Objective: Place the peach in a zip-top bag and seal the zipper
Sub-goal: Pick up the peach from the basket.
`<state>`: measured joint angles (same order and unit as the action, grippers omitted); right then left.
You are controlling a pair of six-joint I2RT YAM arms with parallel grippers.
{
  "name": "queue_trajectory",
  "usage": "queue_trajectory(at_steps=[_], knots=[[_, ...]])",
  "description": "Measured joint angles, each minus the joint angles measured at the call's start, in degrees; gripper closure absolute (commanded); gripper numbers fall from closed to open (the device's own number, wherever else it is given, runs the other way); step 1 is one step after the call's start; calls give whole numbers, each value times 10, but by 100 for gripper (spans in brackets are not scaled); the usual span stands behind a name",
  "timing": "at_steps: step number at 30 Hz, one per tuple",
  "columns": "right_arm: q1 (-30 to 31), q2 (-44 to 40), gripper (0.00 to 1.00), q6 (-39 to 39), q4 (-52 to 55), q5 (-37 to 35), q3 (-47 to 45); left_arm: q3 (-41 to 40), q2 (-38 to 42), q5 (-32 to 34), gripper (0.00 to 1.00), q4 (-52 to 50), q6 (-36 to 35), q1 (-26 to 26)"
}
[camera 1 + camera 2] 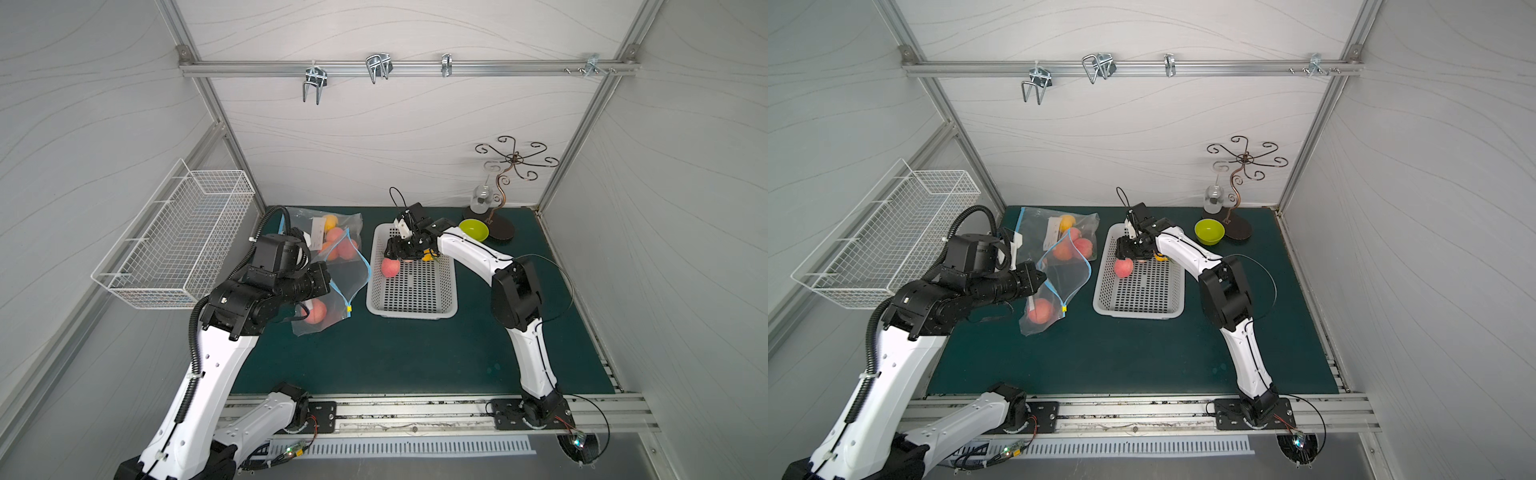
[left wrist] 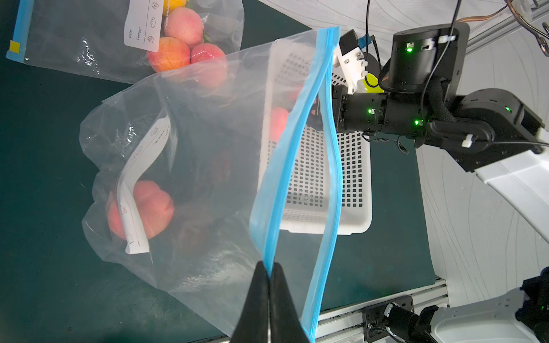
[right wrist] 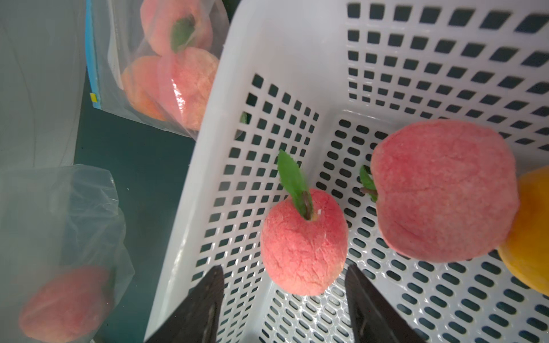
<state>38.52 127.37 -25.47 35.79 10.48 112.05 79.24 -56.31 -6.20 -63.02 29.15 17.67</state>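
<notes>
- Jaws of right pincer [image 3: 284, 268] stand apart, open, one on each side of peach [image 3: 304, 246]; one jaw is clear of it, the other just beside it, and contact cannot be told.
- That peach sits stem up, green leaf on top, on the floor of white perforated basket [image 3: 267, 44].
- A second peach [image 3: 442, 190] lies just beside it in the same basket, touching orange fruit [image 3: 528, 237].
- Jaws of left pincer [image 2: 269, 267] are closed, pinching blue zipper strip [image 2: 297, 148] of zip-top bag [image 2: 208, 133]; the bag mouth gapes toward the basket.
- The bagged peach [image 2: 148, 208] lies low in the held bag, by a white label.
- The held bag's bottom hangs above green bench [image 1: 415, 353], near the basket.
- A flat bag [image 2: 74, 38] lies on the bench behind, with several peaches and a yellow fruit inside.
- A green bowl [image 1: 473, 230] and metal stand [image 1: 515, 166] are in the far corner on the right arm's side.
- A wire basket [image 1: 178, 241] hangs on the wall on the left arm's side.
</notes>
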Motion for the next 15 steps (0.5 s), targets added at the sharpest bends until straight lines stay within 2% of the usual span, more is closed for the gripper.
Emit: queue_trajectory(at_steps=[10, 15], knots=[[0, 55, 34, -18, 24, -1, 33, -1, 0, 0, 100, 0, 0, 0], [0, 65, 44, -22, 23, 17, 45, -1, 1, 0, 100, -1, -1, 0]])
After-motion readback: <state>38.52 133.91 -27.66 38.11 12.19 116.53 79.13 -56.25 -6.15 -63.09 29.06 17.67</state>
